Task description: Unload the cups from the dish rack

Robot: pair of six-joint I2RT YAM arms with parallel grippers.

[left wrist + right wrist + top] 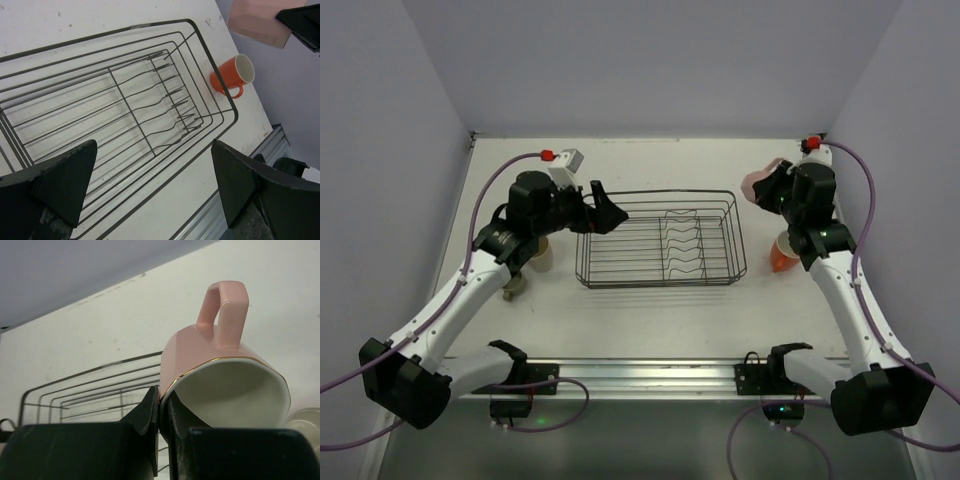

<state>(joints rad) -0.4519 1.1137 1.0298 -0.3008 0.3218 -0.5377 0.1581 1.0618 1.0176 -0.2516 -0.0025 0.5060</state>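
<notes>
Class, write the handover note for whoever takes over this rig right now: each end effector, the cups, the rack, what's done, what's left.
Left end effector: open, empty, above the left end of the dish rack.
Right end effector: shut on the rim of the pink cup, cup tilted, right of the rack.
The rack holds no cups. Orange cup on the table by its right side; cream cup and olive-grey cup left of it, under the left arm.
Done: rack emptied. Left: set the pink cup down.

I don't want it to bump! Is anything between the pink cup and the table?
Nothing visible. The right gripper holds the pink cup by its rim over the table, beside the dish rack's right end. The orange cup stands apart, nearer the bases.
</notes>
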